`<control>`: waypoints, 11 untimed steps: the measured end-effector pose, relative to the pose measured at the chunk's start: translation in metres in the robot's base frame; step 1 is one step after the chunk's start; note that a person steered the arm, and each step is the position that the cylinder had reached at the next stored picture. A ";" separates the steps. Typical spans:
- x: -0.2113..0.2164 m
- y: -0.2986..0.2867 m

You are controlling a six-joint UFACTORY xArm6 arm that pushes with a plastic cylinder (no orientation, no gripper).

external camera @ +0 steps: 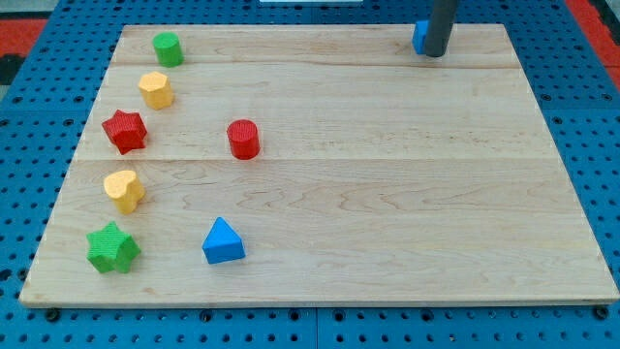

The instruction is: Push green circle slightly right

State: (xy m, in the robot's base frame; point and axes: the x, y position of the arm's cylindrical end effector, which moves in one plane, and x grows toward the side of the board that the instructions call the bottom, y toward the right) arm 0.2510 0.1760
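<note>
The green circle [168,48] stands near the top left corner of the wooden board [387,194]. My rod comes down at the view's top right, and my tip [436,53] rests on the board there, far to the right of the green circle. A blue block [420,37] sits right behind the rod on its left side, mostly hidden; its shape cannot be made out.
Down the left side lie a yellow hexagon [155,89], a red star [124,130], a yellow heart [124,190] and a green star [112,248]. A red cylinder [243,139] stands left of centre. A blue triangle [223,241] lies near the bottom.
</note>
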 end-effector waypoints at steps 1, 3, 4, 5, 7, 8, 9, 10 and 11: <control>0.003 -0.038; 0.003 -0.202; -0.038 -0.231; -0.059 -0.250; -0.060 -0.331; -0.059 -0.364; -0.060 -0.424; -0.060 -0.452; -0.060 -0.452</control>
State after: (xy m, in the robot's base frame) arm 0.1915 -0.2756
